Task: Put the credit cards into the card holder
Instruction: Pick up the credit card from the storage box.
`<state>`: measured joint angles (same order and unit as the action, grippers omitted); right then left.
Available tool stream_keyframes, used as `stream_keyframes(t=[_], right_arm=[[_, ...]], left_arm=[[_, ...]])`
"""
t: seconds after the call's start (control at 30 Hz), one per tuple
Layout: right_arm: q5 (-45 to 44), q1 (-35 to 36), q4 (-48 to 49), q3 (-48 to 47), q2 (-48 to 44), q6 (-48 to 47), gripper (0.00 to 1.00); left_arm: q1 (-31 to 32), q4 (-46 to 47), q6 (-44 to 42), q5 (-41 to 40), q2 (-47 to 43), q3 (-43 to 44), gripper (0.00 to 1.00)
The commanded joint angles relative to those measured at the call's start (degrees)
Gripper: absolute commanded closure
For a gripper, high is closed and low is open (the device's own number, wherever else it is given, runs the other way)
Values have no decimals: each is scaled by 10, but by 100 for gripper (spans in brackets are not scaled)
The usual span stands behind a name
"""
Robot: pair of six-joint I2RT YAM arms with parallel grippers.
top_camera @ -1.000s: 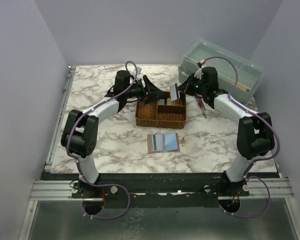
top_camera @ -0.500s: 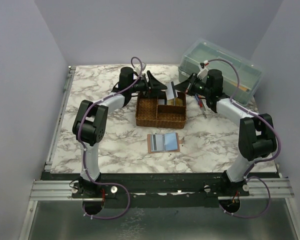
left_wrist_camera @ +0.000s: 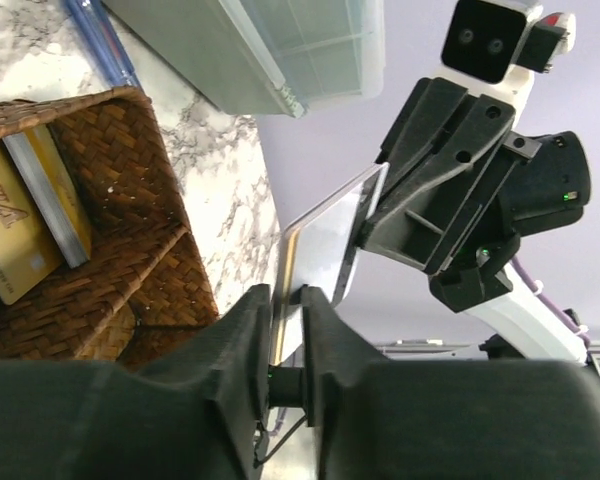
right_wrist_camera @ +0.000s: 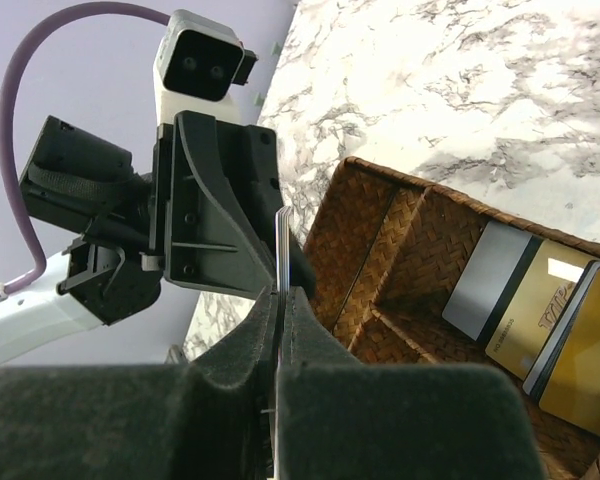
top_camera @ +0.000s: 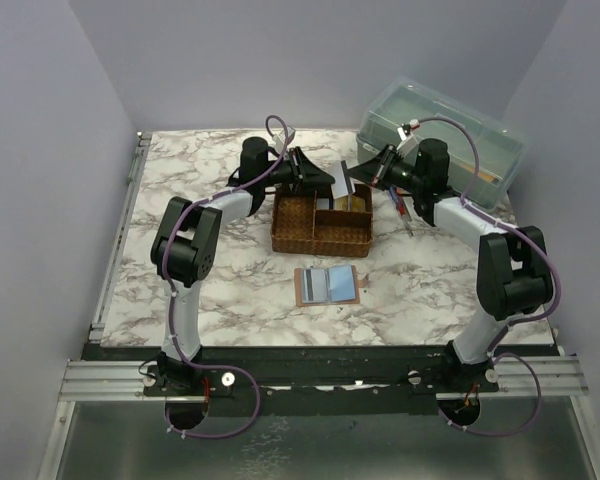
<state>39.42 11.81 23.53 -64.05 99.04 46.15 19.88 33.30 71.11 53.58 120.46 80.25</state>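
Marble-patterned white bench (top_camera: 180, 200) sits between pale purple walls. Nearest the arms lies the small tan leather card holder (top_camera: 327, 285). It is open and flat, pockets up, and nothing touches it. Just behind it is the brown woven tray (top_camera: 320, 245), with shiny gold plastic cards (right_wrist_camera: 570, 370) leaning inside. Above the tray's far side, one thin grey-white plastic card (left_wrist_camera: 330, 240) hangs in the air. The right pincer (right_wrist_camera: 280, 300) is pressed together on one edge of it. The left pincer (left_wrist_camera: 286, 310) has a finger on each side of the other edge, very close, but I cannot tell if it pinches. I think the card is light, stiff and slippery, so it could slide or twist. It is best held on both flat faces, well in from the edge, leaving one end free for a pocket. Farthest back stands the see-through green plastic box (top_camera: 450, 130).
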Motion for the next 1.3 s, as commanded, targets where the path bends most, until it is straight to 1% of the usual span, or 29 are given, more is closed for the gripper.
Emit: stream_keyframes(t=[0.0, 0.17, 0.27, 0.3, 0.33, 0.4, 0.47, 0.5, 0.6, 0.83, 1.27], right_arm=[[27, -7, 19, 5, 11, 11, 100], [19, -11, -14, -3, 19, -1, 100], [21, -12, -13, -4, 24, 1, 100], [23, -12, -8, -3, 25, 5, 100], [27, -13, -1, -2, 27, 10, 100], [34, -13, 9, -5, 31, 16, 100], [34, -13, 14, -5, 32, 21, 100], [32, -13, 15, -6, 32, 22, 100], [35, -13, 16, -10, 37, 24, 100], [41, -13, 20, -9, 39, 28, 100], [49, -13, 19, -17, 41, 32, 100]], left_arm=[[1, 55, 18, 14, 12, 13, 82], [0, 88, 40, 17, 19, 12, 97], [0, 117, 62, 18, 26, 11, 99], [1, 135, 77, 20, 30, 11, 99], [1, 154, 95, 24, 35, 11, 96], [1, 195, 129, 27, 43, 10, 83], [1, 227, 152, 27, 50, 8, 74], [1, 233, 157, 27, 51, 6, 72], [3, 240, 162, 24, 55, 6, 71], [7, 244, 166, 22, 65, 16, 78], [15, 245, 170, 21, 75, 38, 78]])
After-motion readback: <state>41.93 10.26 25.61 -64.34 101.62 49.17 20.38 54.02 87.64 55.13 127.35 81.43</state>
